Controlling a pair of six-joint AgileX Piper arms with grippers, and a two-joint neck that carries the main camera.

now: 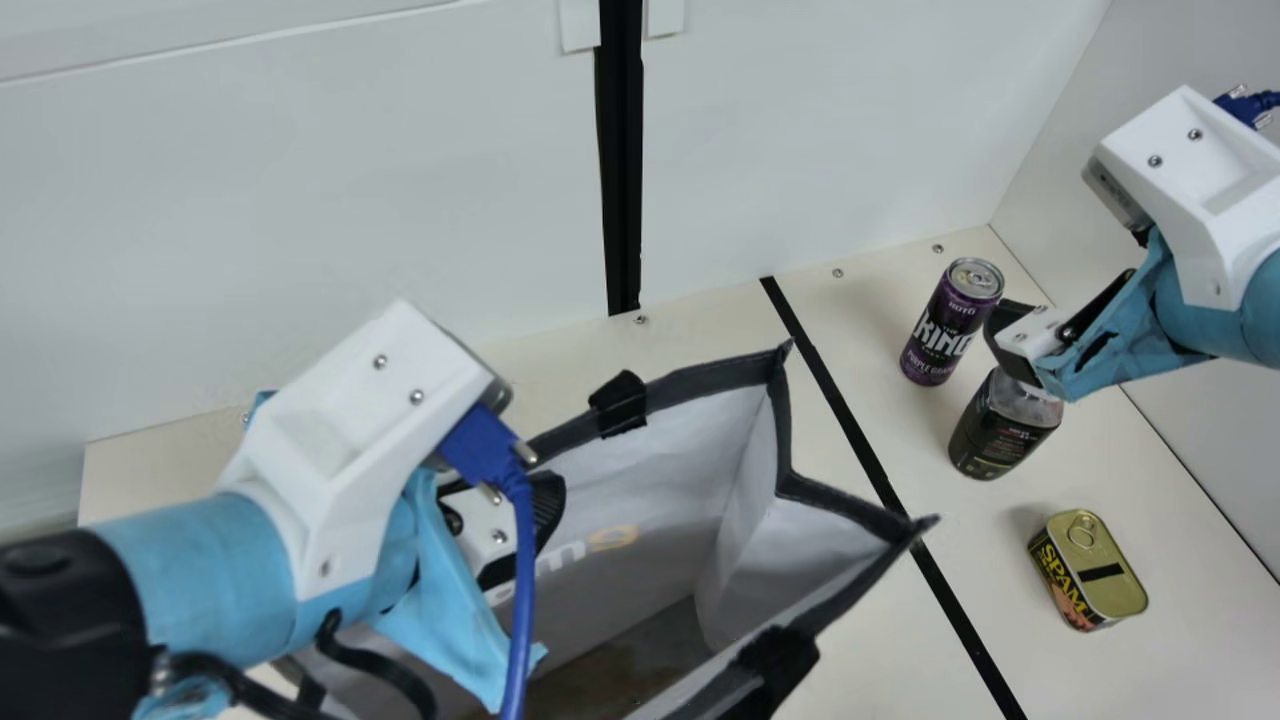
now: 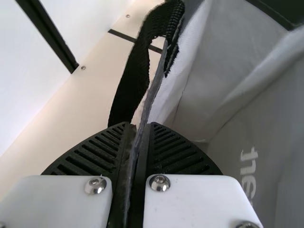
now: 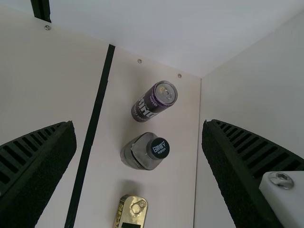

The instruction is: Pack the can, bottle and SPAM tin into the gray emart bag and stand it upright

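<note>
On the bench, the emart bag is standing left of the can, bottle and SPAM tin. Those three are forming a row: the can is standing farthest back, the bottle is standing between, and the SPAM tin is resting in front.

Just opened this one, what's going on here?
The left gripper pinches the rim of an open gray fabric bag. The right gripper hangs open above a dark bottle with a black cap, not gripping it. The bottle, a slim purple-and-black can and a gold-topped SPAM tin are outside the bag on the table, so none of the three is packed yet.
</note>
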